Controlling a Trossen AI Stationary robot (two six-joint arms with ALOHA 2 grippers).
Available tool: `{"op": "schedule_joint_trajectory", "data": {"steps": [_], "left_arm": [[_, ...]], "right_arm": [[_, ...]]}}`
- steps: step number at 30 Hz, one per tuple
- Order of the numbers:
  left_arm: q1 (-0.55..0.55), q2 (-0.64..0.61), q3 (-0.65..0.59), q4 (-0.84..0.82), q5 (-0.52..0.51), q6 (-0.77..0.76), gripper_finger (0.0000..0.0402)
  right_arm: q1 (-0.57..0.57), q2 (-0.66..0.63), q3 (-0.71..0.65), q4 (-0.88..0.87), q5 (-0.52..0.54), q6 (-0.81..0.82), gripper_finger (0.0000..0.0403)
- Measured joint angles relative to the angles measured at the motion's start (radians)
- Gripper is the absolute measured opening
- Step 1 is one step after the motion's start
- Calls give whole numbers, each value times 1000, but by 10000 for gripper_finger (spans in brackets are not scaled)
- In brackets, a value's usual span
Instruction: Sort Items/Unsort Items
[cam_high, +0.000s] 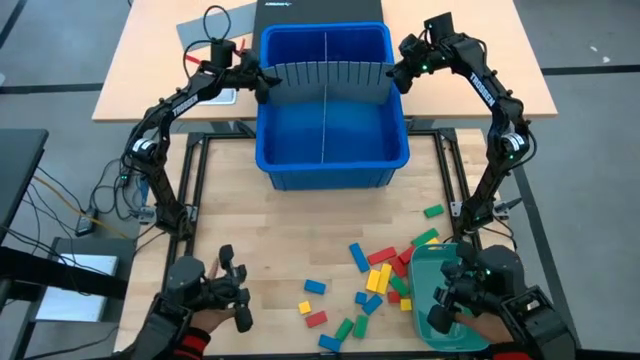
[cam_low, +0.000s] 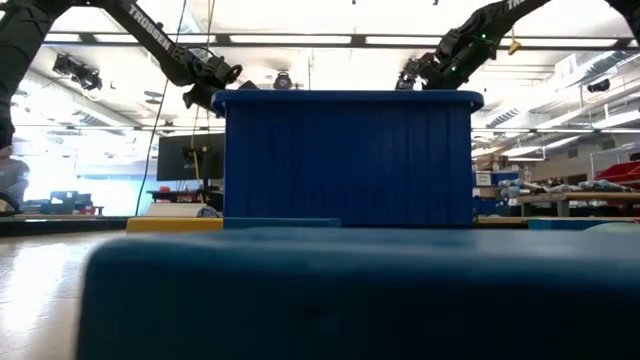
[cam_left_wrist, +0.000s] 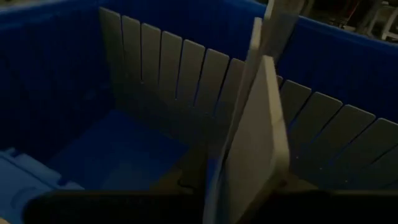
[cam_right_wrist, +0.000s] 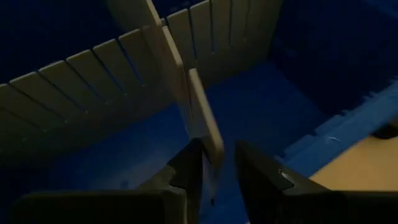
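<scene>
A blue bin (cam_high: 330, 150) stands at the table's far middle. Two grey slotted divider sheets stand crossed in it, one crosswise (cam_high: 325, 78) and one lengthwise (cam_high: 325, 120). My left gripper (cam_high: 262, 80) is at the crosswise sheet's left end, above the bin's left wall. My right gripper (cam_high: 398, 72) is at its right end, open, with the sheet's end edge (cam_right_wrist: 208, 140) between its fingers. The items, small red, yellow, green and blue blocks (cam_high: 380, 275), lie loose on the table near the front right, touched by no gripper. My right gripper's fingers stand on either side of the crosswise sheet's right end (cam_right_wrist: 205, 134), slanting down from the table's right. A gap shows between the sheet and one finger (cam_right_wrist: 261, 174). Whether the other finger touches the sheet I cannot tell.
A teal tray (cam_high: 440, 262) sits at the near right beside the blocks. A person's hands (cam_high: 215, 322) work two handles at the near edge. One blue block (cam_low: 350, 290) lies right before the low camera and hides the table behind it. A second table (cam_high: 150, 70) stands beyond the bin.
</scene>
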Motion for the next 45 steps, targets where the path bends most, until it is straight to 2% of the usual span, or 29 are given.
{"op": "schedule_joint_trajectory", "data": {"steps": [7,22,32,36,45], "left_arm": [[0,0,13,-10,-2,2,108],[6,-14,18,-62,0,8,117],[6,-81,17,-102,-96,9,118],[6,-119,17,-150,-149,61,118],[9,-212,17,-201,-200,87,118]], "right_arm": [[0,-40,0,12,-2,33,125],[3,-87,1,29,-14,53,122],[3,-86,1,68,-18,93,118],[4,-85,1,68,-18,119,118],[5,-85,1,76,-19,142,120]]}}
